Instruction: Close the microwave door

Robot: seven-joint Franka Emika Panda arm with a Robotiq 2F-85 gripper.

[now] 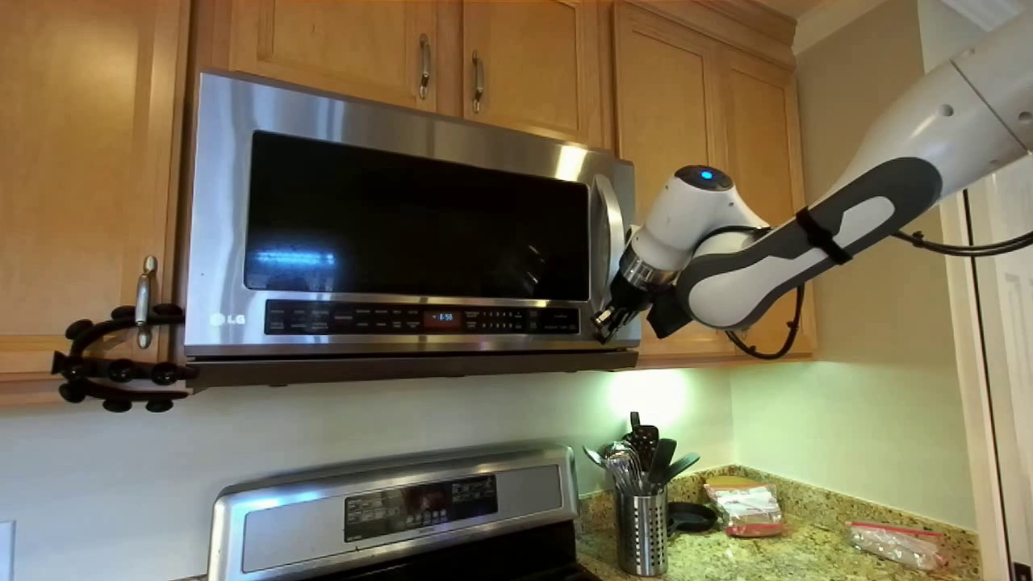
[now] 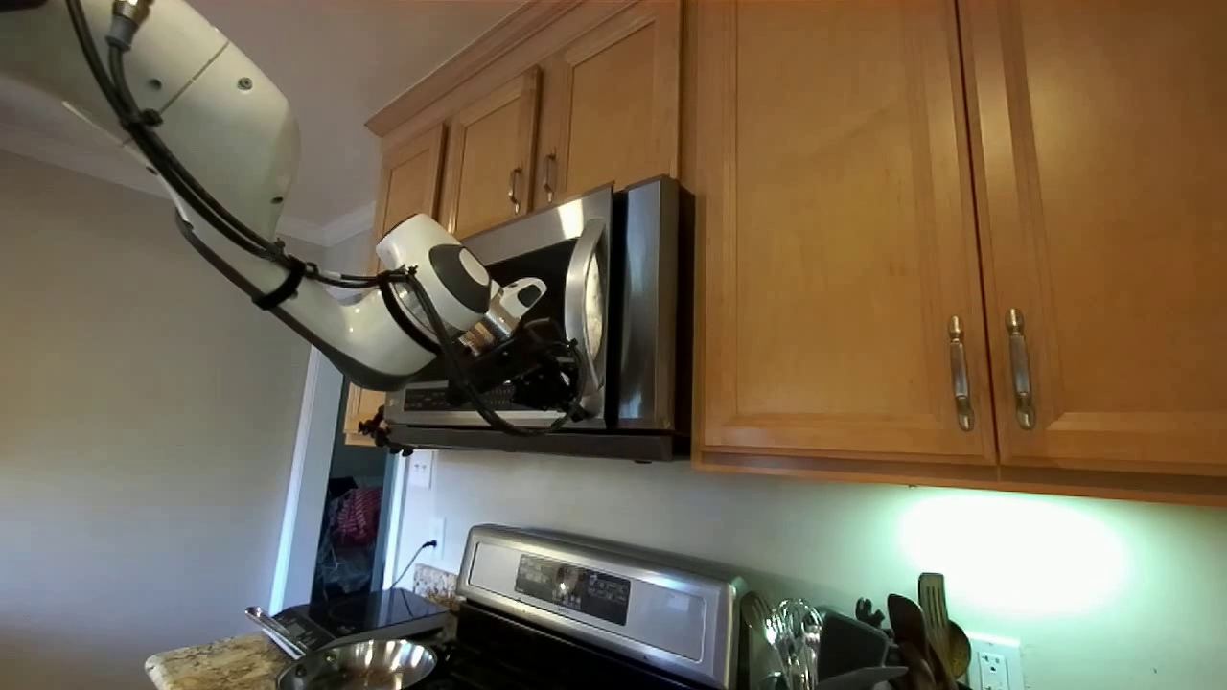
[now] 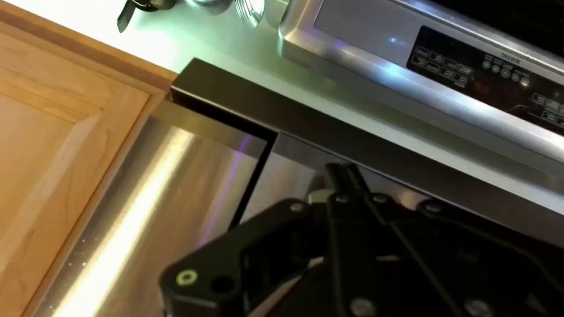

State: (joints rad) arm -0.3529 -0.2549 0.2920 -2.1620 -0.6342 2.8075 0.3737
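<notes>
1. Microwave door (image 1: 420, 214) is hanging over the stove (image 1: 529, 492), almost flush with the microwave case (image 2: 652, 307). A narrow dark gap is showing between them, so I am judging the closing as nearly finished, though not surely.

2. My pincer (image 3: 344, 167) is standing clenched, its two tips (image 3: 337, 178) lying together with nothing visible between them. I am holding it at the door's lower right, just beside the foot of the handle (image 1: 615, 234); whether it is touching the steel, I cannot tell.

3. Pushing so low could be causing trouble: the lower corner may be going in while the upper corner is lagging.

4. The smooth steel is giving little friction, I suppose, so the tips could be slipping. Sliding left, they could be pressing the control strip (image 1: 420, 317); sliding right, they could be catching in the gap. My cable (image 2: 461, 379), looping near the handle, could also be snagging.

5. Below, the granite counter (image 1: 815, 549) is carrying a utensil holder (image 1: 643, 541) at right and plastic bags (image 1: 746, 512) farther right. In an exterior view, a shiny frying pan (image 2: 359, 666) is resting at near left.

6. Wooden cabinets (image 1: 529, 89) are standing around the case, at both sides and above, and a greenish light is brightening the wall (image 1: 686, 403).
</notes>
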